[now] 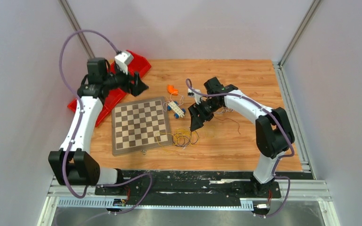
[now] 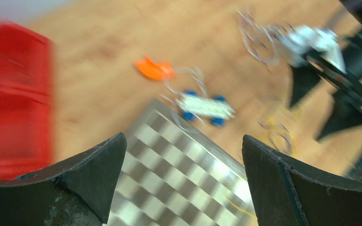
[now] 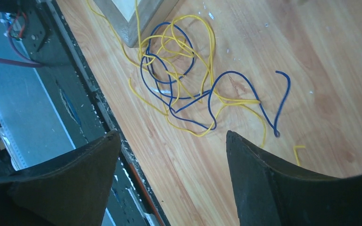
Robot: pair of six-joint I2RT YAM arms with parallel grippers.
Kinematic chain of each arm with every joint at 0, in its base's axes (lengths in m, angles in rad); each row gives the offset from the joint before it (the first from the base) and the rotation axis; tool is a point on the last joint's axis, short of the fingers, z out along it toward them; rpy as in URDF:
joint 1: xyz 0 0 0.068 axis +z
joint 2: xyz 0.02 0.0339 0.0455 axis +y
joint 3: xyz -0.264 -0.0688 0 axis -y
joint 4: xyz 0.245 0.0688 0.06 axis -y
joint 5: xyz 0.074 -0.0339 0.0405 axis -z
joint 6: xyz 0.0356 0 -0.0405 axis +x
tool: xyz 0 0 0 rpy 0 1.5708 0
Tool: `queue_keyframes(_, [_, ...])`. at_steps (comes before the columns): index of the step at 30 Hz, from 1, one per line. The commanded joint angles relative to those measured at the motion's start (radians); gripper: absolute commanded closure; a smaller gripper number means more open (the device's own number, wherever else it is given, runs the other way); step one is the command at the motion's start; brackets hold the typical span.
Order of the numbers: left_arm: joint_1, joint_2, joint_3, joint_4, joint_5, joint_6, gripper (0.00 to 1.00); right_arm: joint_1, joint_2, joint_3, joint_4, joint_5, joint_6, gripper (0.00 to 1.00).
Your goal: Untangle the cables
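A tangle of thin yellow and blue-purple cables (image 1: 181,138) lies on the wooden table, off the chessboard's near right corner. The right wrist view shows these cables (image 3: 184,75) as overlapping loops, with one blue end trailing right. My right gripper (image 1: 195,120) (image 3: 172,136) hovers just above and right of the tangle, open, with nothing between its fingers. A thin dark strand (image 1: 233,121) lies to its right. Pale wires (image 1: 178,99) curl around a small wheeled block. My left gripper (image 1: 139,84) (image 2: 184,141) is raised at the far left by the red bin, wide open and empty.
A chessboard (image 1: 140,125) (image 2: 179,165) lies left of centre. A red bin (image 1: 139,63) (image 2: 14,99) sits at the far left. A white-and-blue wheeled block (image 1: 175,108) (image 2: 205,106) and an orange piece (image 1: 171,89) (image 2: 153,69) lie behind the tangle. The table's front edge (image 3: 99,113) runs close to the cables.
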Motion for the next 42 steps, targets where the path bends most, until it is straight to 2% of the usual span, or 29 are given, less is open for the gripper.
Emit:
queue_keyframes(1, [-0.098, -0.092, -0.257, -0.084, 0.144, -0.003, 0.01, 0.026, 0.057, 0.019, 0.049, 0.051, -0.006, 0.21])
queue_keyframes(7, [-0.277, -0.203, -0.484, -0.057, 0.115, 0.209, 0.09, 0.023, 0.105, 0.014, 0.053, 0.077, 0.000, 0.29])
queue_keyframes(12, [-0.406, -0.233, -0.598, -0.066, 0.005, 0.545, 0.15, 0.015, 0.110, -0.018, 0.052, 0.081, -0.001, 0.34])
queue_keyframes(14, [-0.426, -0.224, -0.623, -0.038, -0.044, 0.556, 0.19, 0.011, 0.106, -0.021, 0.052, 0.075, 0.005, 0.34])
queue_keyframes(17, [-0.428, -0.177, -0.597, -0.017, -0.118, 0.442, 0.27, 0.010, 0.084, -0.025, 0.051, 0.068, 0.016, 0.35])
queue_keyframes(19, [-0.428, -0.128, -0.558, -0.064, -0.167, 0.359, 0.32, 0.009, 0.058, -0.031, 0.050, 0.064, 0.023, 0.35])
queue_keyframes(23, [-0.412, -0.079, -0.524, -0.142, -0.157, 0.163, 0.32, 0.007, -0.016, -0.046, 0.047, 0.059, 0.050, 0.35])
queue_keyframes(28, [-0.392, -0.068, -0.542, -0.142, -0.156, -0.040, 0.29, 0.007, -0.125, -0.086, 0.086, -0.016, 0.084, 0.34])
queue_keyframes(33, [-0.308, -0.001, -0.592, -0.120, -0.122, -0.262, 0.29, 0.015, -0.065, -0.081, 0.090, -0.069, 0.102, 0.34])
queue_keyframes(38, [-0.294, 0.019, -0.645, -0.014, -0.056, -0.322, 0.29, 0.034, 0.030, -0.043, 0.104, -0.107, 0.109, 0.38])
queue_keyframes(42, [-0.294, 0.073, -0.653, 0.061, 0.025, -0.368, 0.34, 0.035, 0.092, -0.015, 0.142, -0.122, 0.135, 0.44])
